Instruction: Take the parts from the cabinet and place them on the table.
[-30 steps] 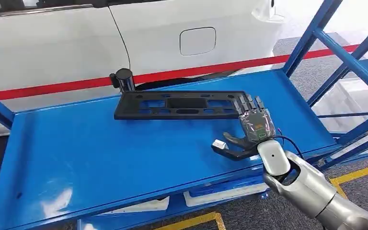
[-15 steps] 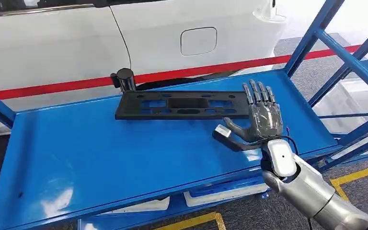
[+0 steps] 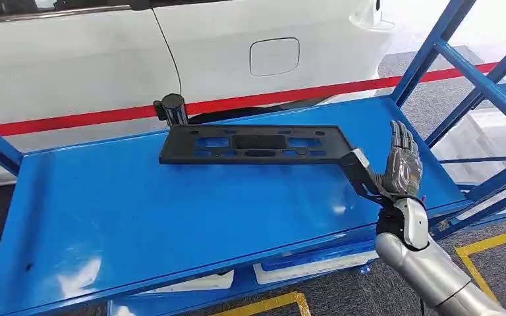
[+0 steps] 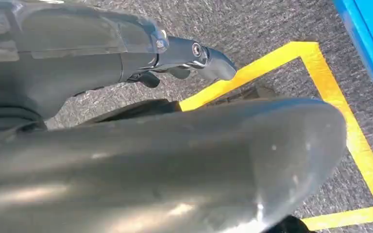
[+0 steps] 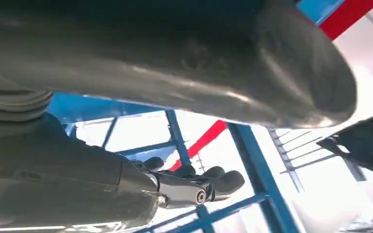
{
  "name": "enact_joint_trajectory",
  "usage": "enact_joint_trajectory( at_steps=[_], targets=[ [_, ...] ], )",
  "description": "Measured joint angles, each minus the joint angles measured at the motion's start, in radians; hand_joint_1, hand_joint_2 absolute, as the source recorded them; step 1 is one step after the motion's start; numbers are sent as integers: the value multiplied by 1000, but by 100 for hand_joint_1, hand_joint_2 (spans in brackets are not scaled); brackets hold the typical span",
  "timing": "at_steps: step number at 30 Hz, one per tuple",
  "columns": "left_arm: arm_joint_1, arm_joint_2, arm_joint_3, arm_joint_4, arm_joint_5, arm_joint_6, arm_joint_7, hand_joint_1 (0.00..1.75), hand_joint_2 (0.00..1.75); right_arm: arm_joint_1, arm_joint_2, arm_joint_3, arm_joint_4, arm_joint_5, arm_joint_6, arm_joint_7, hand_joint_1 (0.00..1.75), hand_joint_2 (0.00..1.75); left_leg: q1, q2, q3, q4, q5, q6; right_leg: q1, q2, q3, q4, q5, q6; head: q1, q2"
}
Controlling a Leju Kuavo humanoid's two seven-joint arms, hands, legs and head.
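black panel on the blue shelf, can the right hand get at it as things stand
Probably yes. The right hand is open beside the black panel's right end, its wrist camera's mount by that corner, and nothing lies between them on the blue shelf.

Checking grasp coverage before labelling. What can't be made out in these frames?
- Contact between right hand and black plate: head view, wrist camera's mount sits at the plate's corner; grip unclear.
- Left hand: left wrist view, grey cover hides most fingers.
- Plate: right wrist view, cut off by edge.
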Motion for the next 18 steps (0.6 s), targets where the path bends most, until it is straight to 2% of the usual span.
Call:
enact_joint_trajectory(
  at_steps=[6, 11, 12, 15, 18],
  targets=[
    [0, 3, 0, 0, 0, 2, 7, 0, 0, 21, 5, -47, 16, -14, 8, 0, 0, 0, 0, 1, 0, 0, 0, 0, 0, 0, 0, 0, 0, 0, 0, 0],
    [0, 3, 0, 0, 1, 2, 11, 0, 0, 32, 4, -63, 16, -61, 69, -1, 0, 0, 0, 2, 0, 0, 0, 0, 0, 0, 0, 0, 0, 0, 0, 0],
    [0, 3, 0, 0, 2, 2, 11, 0, 0, 32, 4, -66, 16, -78, 85, -5, 0, 175, 0, 2, 0, 0, 0, 0, 0, 0, 0, 0, 0, 0, 0, 0],
    [0, 3, 0, 0, 5, 2, 11, 0, 0, 33, 3, -66, 11, -100, 114, -15, 0, 175, 0, 4, 0, 0, 0, 0, 0, 0, 0, 0, 0, 0, 0, 0],
    [0, 3, 0, 0, 6, 2, 11, 0, 0, 32, -1, -65, 6, -64, 154, -9, 0, 175, 0, 6, 0, 0, 0, 0, 0, 0, 0, 0, 0, 0, -1, 0]
  ],
)
